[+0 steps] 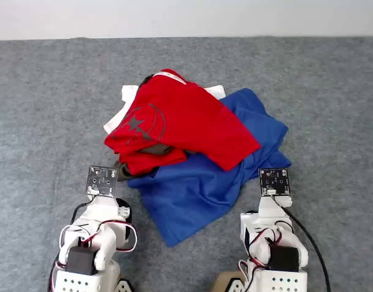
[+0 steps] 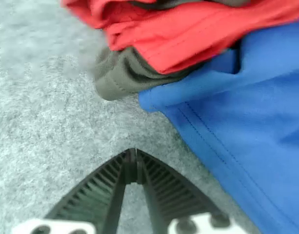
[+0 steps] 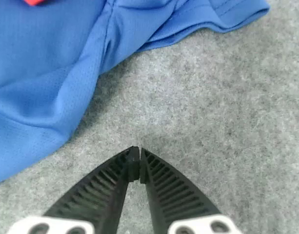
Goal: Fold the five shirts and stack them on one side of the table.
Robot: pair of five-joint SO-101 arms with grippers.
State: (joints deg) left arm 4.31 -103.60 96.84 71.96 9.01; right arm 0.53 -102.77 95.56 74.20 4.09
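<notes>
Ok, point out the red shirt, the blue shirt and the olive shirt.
red shirt (image 1: 186,118), high view, middle of its top panel
blue shirt (image 1: 192,194), high view, its near spread part
olive shirt (image 2: 117,73), left wrist view, its hemmed edge

On the middle of the table (image 1: 40,91) lay a heap of shirts (image 1: 174,131): the uppermost shirt (image 1: 186,118) lay over the far left part of the bottom shirt (image 1: 192,194), which spread out from beneath it to the right and toward the near edge. A third shirt (image 1: 115,121) poked out from under the uppermost one at the far left, and a fourth shirt (image 2: 120,73) stuck out at the near left, between the uppermost and bottom shirts. The left gripper (image 2: 132,161) stood over bare table just before that fourth shirt, the right gripper (image 3: 137,158) just beside the bottom shirt's near right edge
</notes>
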